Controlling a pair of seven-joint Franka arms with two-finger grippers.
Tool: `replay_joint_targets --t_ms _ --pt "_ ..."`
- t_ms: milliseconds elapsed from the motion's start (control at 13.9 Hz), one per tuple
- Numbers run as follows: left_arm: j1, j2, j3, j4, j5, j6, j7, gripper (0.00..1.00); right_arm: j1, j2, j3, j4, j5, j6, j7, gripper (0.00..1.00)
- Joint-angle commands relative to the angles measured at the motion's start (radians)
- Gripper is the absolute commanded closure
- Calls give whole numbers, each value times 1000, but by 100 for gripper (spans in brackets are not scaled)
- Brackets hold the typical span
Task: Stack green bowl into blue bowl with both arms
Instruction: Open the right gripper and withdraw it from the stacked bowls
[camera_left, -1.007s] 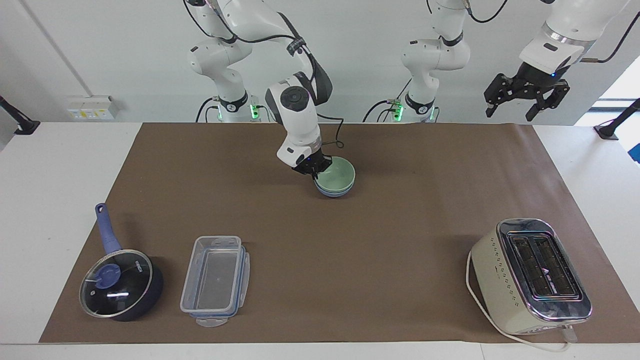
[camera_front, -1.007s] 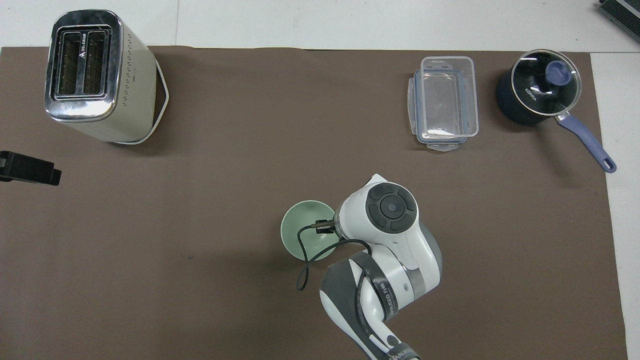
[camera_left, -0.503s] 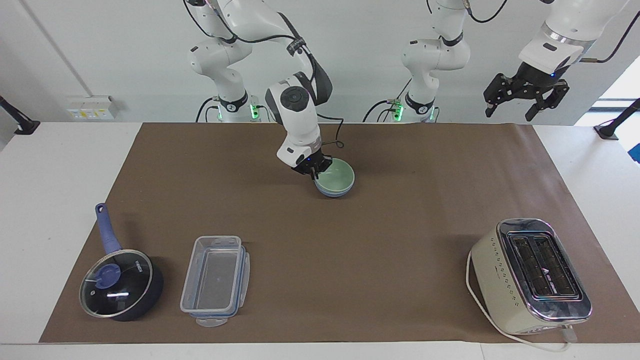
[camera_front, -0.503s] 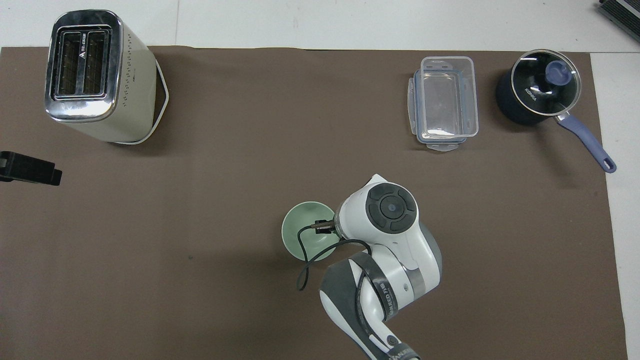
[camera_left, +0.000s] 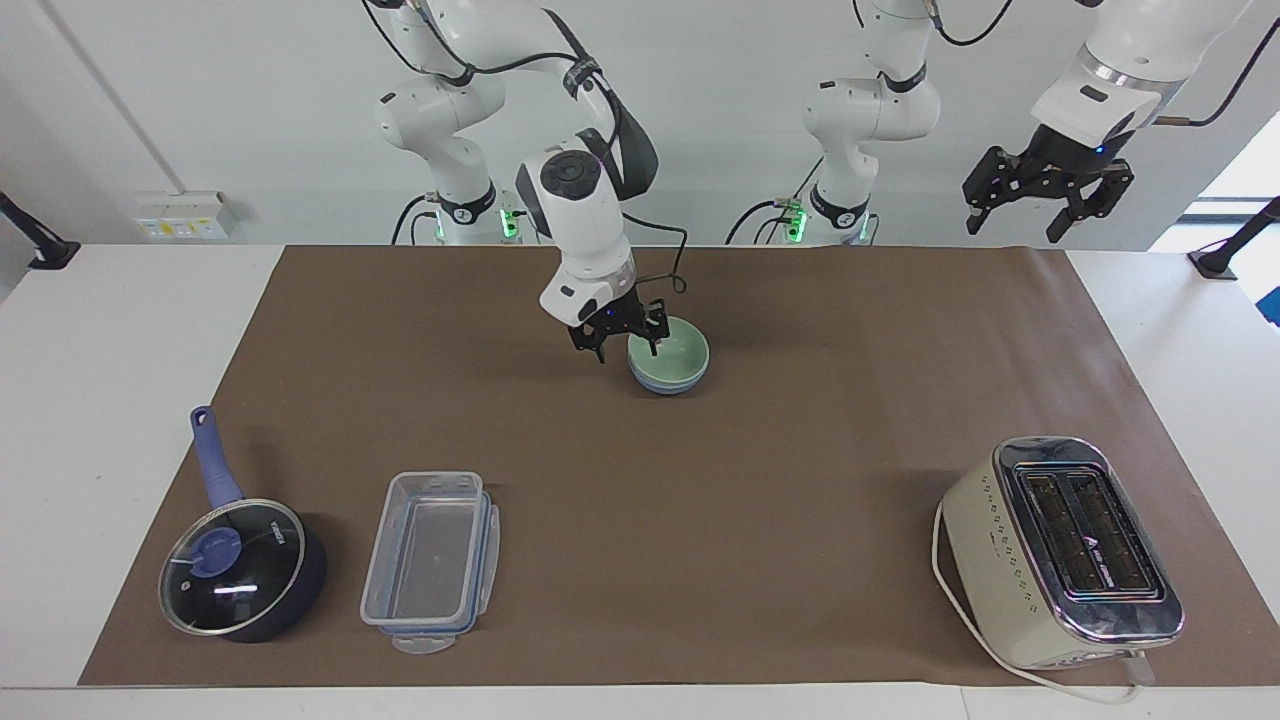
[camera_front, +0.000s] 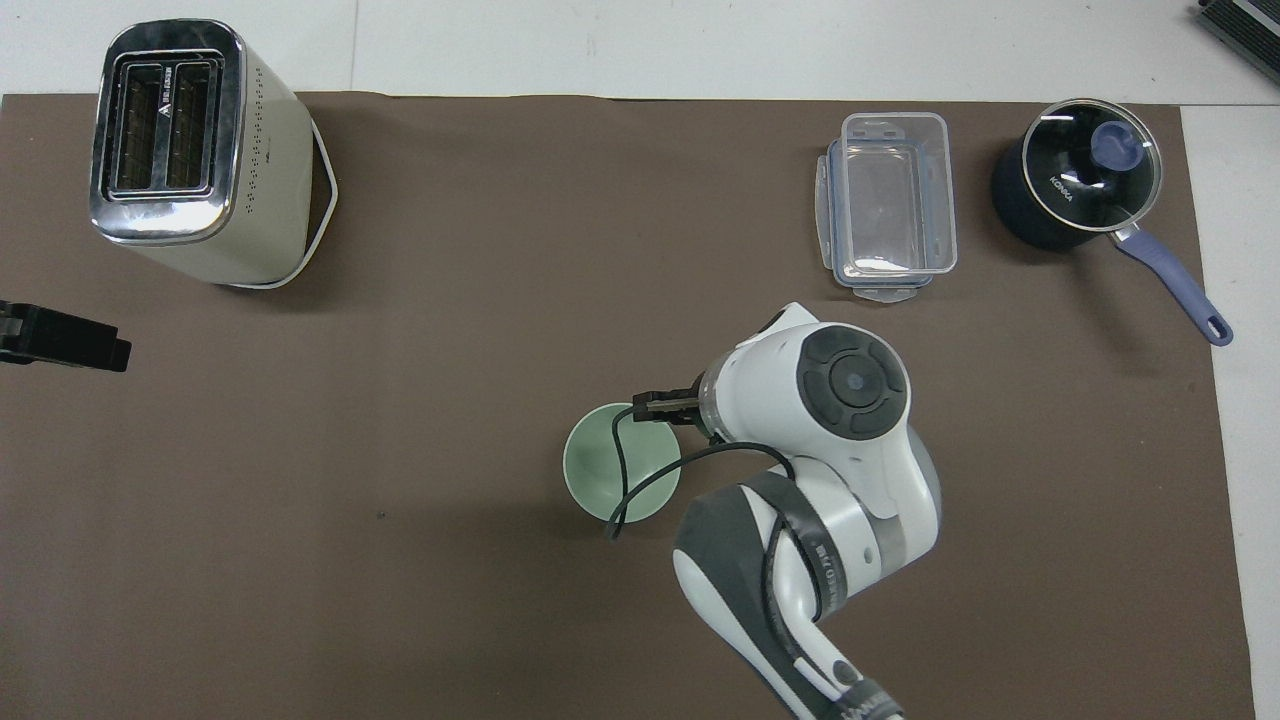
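Note:
The pale green bowl (camera_left: 678, 354) sits nested in the periwinkle-blue bowl (camera_left: 666, 386) on the brown mat, toward the robots' side of the middle. Only the blue bowl's lower wall shows under it. My right gripper (camera_left: 626, 346) is open and hangs just above the green bowl's rim on the side toward the right arm's end, holding nothing. In the overhead view the green bowl (camera_front: 605, 468) shows, the blue bowl is hidden beneath it, and the right gripper's dark fingers show past the wrist. My left gripper (camera_left: 1012, 226) is open and empty, raised high over the left arm's end of the table, waiting.
A cream toaster (camera_left: 1060, 552) stands far from the robots at the left arm's end. A clear plastic box (camera_left: 430, 560) and a dark blue saucepan with glass lid (camera_left: 240, 568) lie far from the robots at the right arm's end. The brown mat (camera_left: 800, 480) covers the table.
My right gripper has opened, let go of the green bowl's rim, and lifted a little toward the right arm's end. The bowls stay nested. The left gripper has stayed at the same height.

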Motion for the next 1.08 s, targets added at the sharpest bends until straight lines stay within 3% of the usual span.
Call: replay_joint_targets --t_ms 0,288,719,1007 --pt "-2 -26 2 -34 -4 24 -13 0 -90 -62 4 23 -31 -87 2 0" --pt "-2 -26 2 -32 -4 24 -12 0 -214 -109 4 82 -73 -242 -63 0" --pt "0 -26 2 -34 -4 24 -9 0 -372 -235 2 82 -102 -485 -130 0" --pt "0 -26 2 -32 -4 24 -9 0 -469 -272 4 82 -137 -589 -167 0"
